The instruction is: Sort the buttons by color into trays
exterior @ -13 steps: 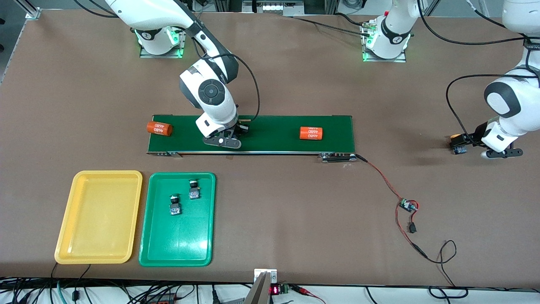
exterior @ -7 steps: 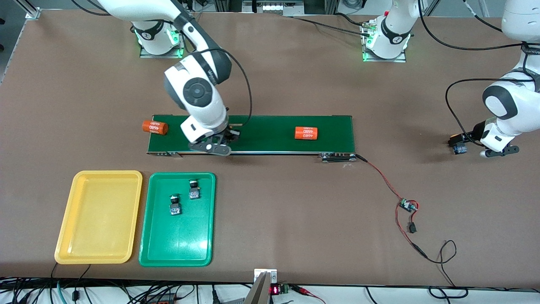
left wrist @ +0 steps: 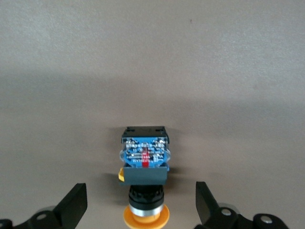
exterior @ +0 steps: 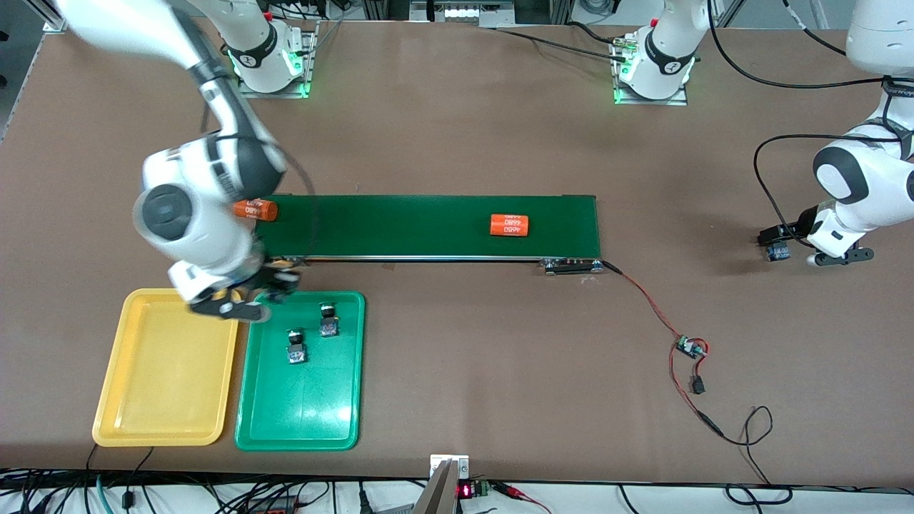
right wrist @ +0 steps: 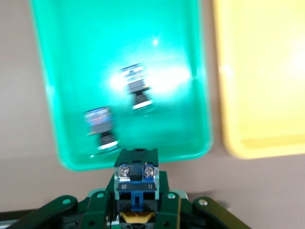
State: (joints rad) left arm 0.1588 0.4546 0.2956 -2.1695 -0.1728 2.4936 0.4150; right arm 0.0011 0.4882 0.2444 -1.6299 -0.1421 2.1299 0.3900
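Gripping: right gripper (right wrist: 136,210) clamped a yellow button (right wrist: 136,183) over adjoining tray edges.
Left gripper (left wrist: 141,207): fingers spread, second yellow button (left wrist: 144,162) on table between them.
Green tray (exterior: 343,400): two green buttons (exterior: 296,347), ahead of right fingertips.
Yellow tray (exterior: 168,371): beside.
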